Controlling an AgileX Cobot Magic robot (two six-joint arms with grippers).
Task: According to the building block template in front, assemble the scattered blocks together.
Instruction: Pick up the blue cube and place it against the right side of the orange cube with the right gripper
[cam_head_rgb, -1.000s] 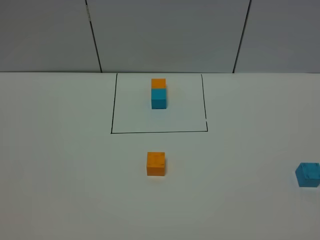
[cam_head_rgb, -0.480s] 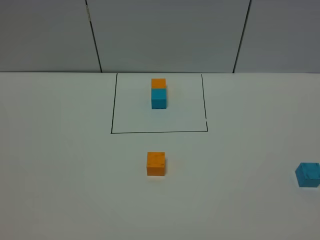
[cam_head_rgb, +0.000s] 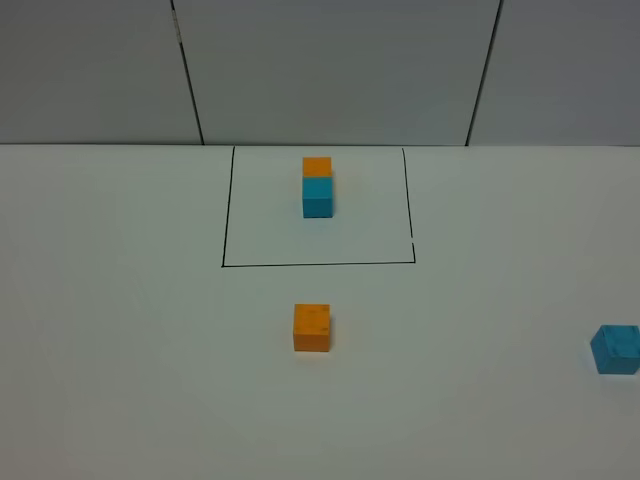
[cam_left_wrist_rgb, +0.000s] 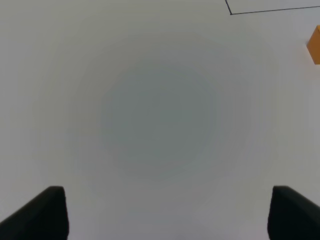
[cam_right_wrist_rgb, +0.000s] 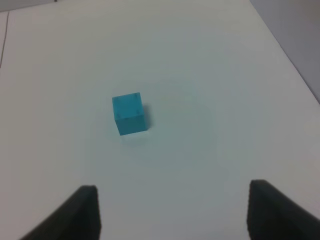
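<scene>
Orange template cube (cam_head_rgb: 317, 167), overhead view only

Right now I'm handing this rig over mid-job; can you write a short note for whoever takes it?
Left gripper: open, empty. Right gripper: open, empty, teal cube ahead of it.
Template: orange behind teal, touching, inside the frame. Orange cube lies just in front of the frame; teal cube far right, apart.
Done: nothing joined yet. Left: set the two cubes together as the template shows.

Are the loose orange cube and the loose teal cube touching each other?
No, the loose orange cube sits mid-view and the loose teal cube lies far to its right, with a wide gap between them.
</scene>
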